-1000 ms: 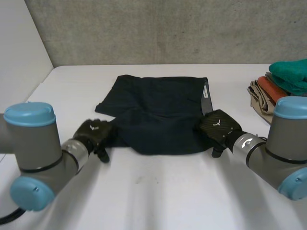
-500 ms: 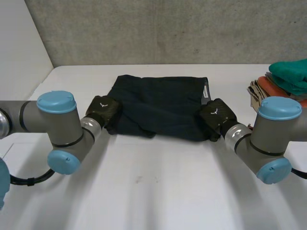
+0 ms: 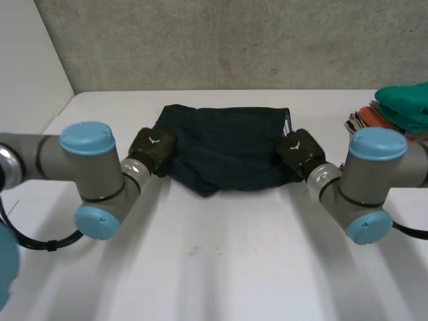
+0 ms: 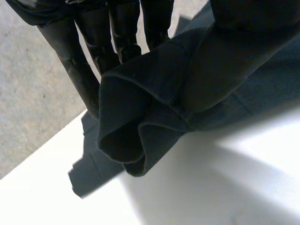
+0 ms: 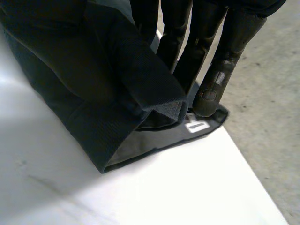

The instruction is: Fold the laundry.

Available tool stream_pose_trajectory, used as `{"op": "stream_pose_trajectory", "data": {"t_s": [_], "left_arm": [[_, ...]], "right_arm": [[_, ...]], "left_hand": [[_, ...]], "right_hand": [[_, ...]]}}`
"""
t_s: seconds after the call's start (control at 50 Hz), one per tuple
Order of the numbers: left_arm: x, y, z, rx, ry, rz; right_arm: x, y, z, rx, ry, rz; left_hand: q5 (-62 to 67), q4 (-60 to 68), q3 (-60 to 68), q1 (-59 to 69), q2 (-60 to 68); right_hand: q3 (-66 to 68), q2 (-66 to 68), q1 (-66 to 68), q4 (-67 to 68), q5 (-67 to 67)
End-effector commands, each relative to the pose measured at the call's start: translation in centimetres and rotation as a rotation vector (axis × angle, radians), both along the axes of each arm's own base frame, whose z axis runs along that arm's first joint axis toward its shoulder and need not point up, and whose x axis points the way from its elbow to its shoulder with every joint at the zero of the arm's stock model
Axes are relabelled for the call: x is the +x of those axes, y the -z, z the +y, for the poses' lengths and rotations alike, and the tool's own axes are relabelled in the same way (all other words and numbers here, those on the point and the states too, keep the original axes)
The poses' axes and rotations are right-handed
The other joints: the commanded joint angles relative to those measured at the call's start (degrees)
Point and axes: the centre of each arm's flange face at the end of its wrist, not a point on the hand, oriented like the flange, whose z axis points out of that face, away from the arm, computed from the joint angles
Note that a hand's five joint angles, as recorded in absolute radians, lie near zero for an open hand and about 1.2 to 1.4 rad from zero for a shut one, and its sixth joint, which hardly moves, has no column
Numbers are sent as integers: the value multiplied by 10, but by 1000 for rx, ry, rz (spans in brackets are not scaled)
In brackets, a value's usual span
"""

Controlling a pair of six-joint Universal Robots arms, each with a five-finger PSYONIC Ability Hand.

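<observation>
A dark navy garment [image 3: 227, 144] lies on the white table [image 3: 214, 254], its near edge lifted and carried over its far part. My left hand [image 3: 152, 148] is at the cloth's left near corner and my right hand [image 3: 299, 152] at its right near corner. In the left wrist view the fingers [image 4: 93, 37] are straight and a bunched fold of the cloth [image 4: 154, 103] is pinched under them. In the right wrist view the fingers [image 5: 225, 47] likewise pinch a doubled edge of the cloth [image 5: 93, 79], with a small white label [image 5: 197, 125] on the layer below.
A stack of folded clothes [image 3: 401, 107], green on top of orange and beige, sits at the table's right edge. A grey wall [image 3: 221, 40] runs behind the table, and a white panel [image 3: 27, 67] stands at the left.
Both hands have closed on the cloth's near corners and moved away from me, toward the wall, carrying the near edge over the rest of the garment.
</observation>
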Motion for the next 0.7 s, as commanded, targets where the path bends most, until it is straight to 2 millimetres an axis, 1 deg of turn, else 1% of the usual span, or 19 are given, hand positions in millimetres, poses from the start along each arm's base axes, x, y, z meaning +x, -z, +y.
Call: {"op": "stream_pose_trajectory", "data": {"t_s": [0.02,0.08,0.1,0.16,0.18,0.24,0.26,0.3,0.32,0.34,0.4,0.42,0.48,0.5,0.56,0.6,0.62,0.64,0.7], "left_arm": [[16,-60,40,30,15,-36],[24,-68,59,81,25,-75],[30,-70,70,120,29,-107],[38,-71,87,175,39,-163],[43,-71,98,208,47,-202],[52,-70,113,257,57,-246],[58,-69,123,289,60,-270],[63,-67,134,323,64,-290],[66,-66,139,339,64,-298],[70,-65,147,364,66,-307],[76,-64,158,386,63,-315],[79,-65,162,388,60,-315],[82,-67,164,385,52,-311],[82,-67,162,378,46,-303],[82,-68,155,357,41,-279],[80,-68,152,340,43,-267],[79,-68,150,328,45,-260],[78,-68,146,301,46,-248],[76,-69,141,263,40,-233]], "right_arm": [[-14,-43,22,47,27,42],[-19,-52,36,116,21,82],[-23,-57,46,162,18,109],[-30,-62,61,232,17,150],[-36,-65,71,283,17,176],[-43,-68,89,359,8,227],[-49,-72,102,400,-2,264],[-54,-76,116,436,-16,299],[-58,-79,130,467,-32,333],[-61,-80,136,481,-40,351],[-69,-82,157,501,-73,412],[-70,-83,161,501,-82,426],[-72,-86,163,471,-90,425],[-72,-86,162,464,-87,419],[-70,-84,157,423,-68,380],[-67,-83,153,405,-54,348],[-66,-82,151,401,-44,332],[-64,-81,148,395,-26,295],[-61,-77,141,395,-7,252]], "left_hand": [[147,115,122,164,117],[147,115,122,164,117],[147,115,122,164,117],[147,115,122,164,117],[147,115,122,164,117],[147,115,122,164,117],[147,115,122,164,117],[147,115,122,164,117],[147,115,122,164,117],[147,115,122,164,117],[147,115,122,164,117],[147,115,122,164,117],[133,100,108,150,102],[94,62,69,111,64],[65,33,40,82,35],[-27,-59,-52,-10,-57],[-104,-136,-129,-87,-134],[-225,-257,-250,-208,-255],[-271,-303,-296,-254,-301]], "right_hand": [[122,126,253,119,144],[122,126,253,119,144],[122,126,253,119,144],[122,126,253,119,144],[122,126,253,119,144],[122,126,253,119,144],[122,126,253,119,144],[122,126,253,119,144],[122,126,253,119,144],[122,126,253,119,144],[122,126,253,119,144],[122,126,253,119,144],[122,126,253,119,144],[122,126,253,119,144],[122,126,253,119,144],[122,126,253,119,144],[122,126,253,119,144],[122,126,253,119,144],[122,126,253,119,144]]}}
